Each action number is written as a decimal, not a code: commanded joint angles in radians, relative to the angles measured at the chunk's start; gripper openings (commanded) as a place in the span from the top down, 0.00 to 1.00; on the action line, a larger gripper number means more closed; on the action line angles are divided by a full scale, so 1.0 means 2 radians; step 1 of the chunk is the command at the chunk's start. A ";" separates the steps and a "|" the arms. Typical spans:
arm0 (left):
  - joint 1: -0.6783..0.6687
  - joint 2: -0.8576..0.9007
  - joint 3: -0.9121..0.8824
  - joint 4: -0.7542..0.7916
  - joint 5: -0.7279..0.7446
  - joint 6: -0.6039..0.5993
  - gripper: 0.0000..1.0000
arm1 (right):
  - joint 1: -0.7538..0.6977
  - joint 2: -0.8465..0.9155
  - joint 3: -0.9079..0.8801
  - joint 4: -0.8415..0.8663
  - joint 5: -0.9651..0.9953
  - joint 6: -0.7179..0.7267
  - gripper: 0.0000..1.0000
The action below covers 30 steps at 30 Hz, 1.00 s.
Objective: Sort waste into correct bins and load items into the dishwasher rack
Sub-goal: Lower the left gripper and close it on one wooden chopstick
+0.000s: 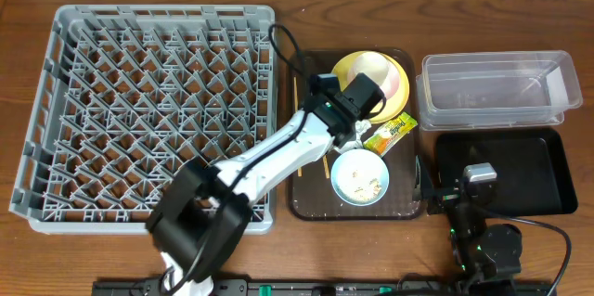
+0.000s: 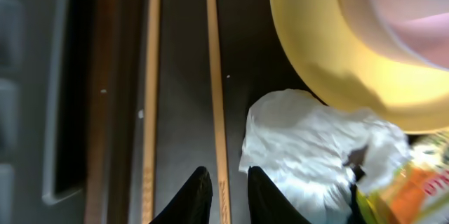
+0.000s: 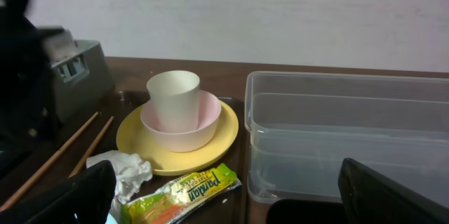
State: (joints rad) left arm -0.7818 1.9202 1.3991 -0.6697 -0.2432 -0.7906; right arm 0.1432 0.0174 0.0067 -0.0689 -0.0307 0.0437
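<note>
Left gripper: jaws narrowed above one chopstick on the brown serving tray, beside the crumpled napkin; nothing gripped. Right gripper: jaws fully spread, empty, above the black tray

Greys, browns and a few bright spots on a brown wood-grain desk.

The dishwasher rack is plain grey, its pegs forming a regular grid pattern. The serving tray is dark brown. On it, the plate is yellow, the bowl white with a pinkish cast, and the cup creamy white. The second bowl is light blue, speckled with white food scraps. The snack packet is yellow-green with orange and dark lettering. The napkin is white and the chopsticks pale wood. The tub is clear, the shallow tray black, and the left gripper black.
</note>
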 commanded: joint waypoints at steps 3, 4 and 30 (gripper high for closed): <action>0.000 0.037 -0.005 0.011 -0.021 -0.009 0.78 | -0.009 -0.001 -0.001 -0.002 -0.002 -0.002 0.01; 0.001 0.043 -0.005 0.013 -0.024 -0.010 0.78 | -0.009 -0.001 -0.001 -0.002 -0.002 -0.002 0.01; 0.001 0.093 -0.006 0.026 -0.031 0.003 0.92 | -0.009 -0.001 -0.001 -0.002 -0.002 -0.002 0.01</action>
State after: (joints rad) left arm -0.7818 2.0827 1.3975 -0.6186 -0.2920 -0.7921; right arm 0.1432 0.0174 0.0067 -0.0685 -0.0307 0.0437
